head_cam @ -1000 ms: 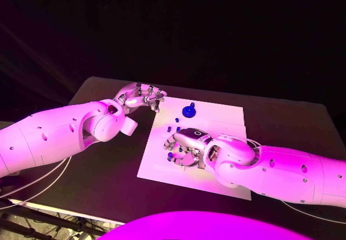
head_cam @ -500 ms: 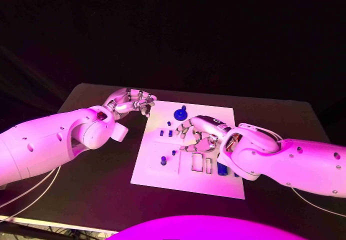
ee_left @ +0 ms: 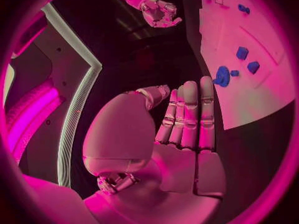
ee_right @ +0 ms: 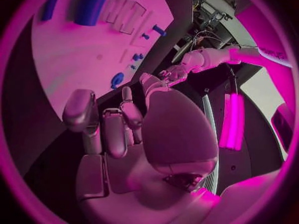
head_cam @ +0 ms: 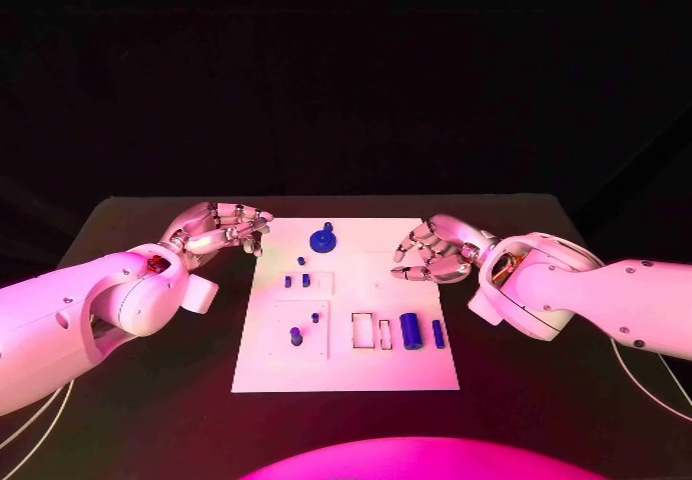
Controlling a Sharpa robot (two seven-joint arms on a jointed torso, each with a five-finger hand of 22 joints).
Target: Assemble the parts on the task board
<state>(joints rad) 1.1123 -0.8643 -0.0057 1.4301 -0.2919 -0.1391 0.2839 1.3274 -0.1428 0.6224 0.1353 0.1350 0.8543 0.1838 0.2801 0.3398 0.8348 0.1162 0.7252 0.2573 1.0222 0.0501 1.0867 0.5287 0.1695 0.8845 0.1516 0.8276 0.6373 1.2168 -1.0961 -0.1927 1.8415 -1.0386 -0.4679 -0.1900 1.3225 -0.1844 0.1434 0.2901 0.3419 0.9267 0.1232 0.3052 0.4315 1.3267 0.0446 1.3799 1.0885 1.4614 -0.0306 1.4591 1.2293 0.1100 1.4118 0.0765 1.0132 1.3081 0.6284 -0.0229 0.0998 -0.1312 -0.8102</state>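
The white task board (head_cam: pixel 346 372) lies in the middle of the black table. A blue gear (head_cam: pixel 323 240) stands near its far edge, with small blue pegs (head_cam: pixel 296 281) below it and another peg (head_cam: pixel 297 338) lower left. A blue cylinder (head_cam: pixel 411 330) and a thin blue bar (head_cam: pixel 438 334) lie at the lower right beside two white slots (head_cam: pixel 372 330). My left hand (head_cam: pixel 224 228) hovers at the board's far left corner, its fingers (ee_left: pixel 187 114) side by side, holding nothing. My right hand (head_cam: pixel 433 250) hovers over the board's far right edge, fingers loosely bent and holding nothing.
Black table (head_cam: pixel 144 380) surrounds the board on both sides. The left wrist view shows the gear (ee_left: pixel 222 76) and the right hand (ee_left: pixel 156 7) beyond it. In the right wrist view the cylinder (ee_right: pixel 93 5) lies on the board (ee_right: pixel 74 59).
The camera has shifted. My right hand has left the middle of the board, uncovering the cylinder and slots, and now sits at the far right edge. The left hand stays by the far left corner.
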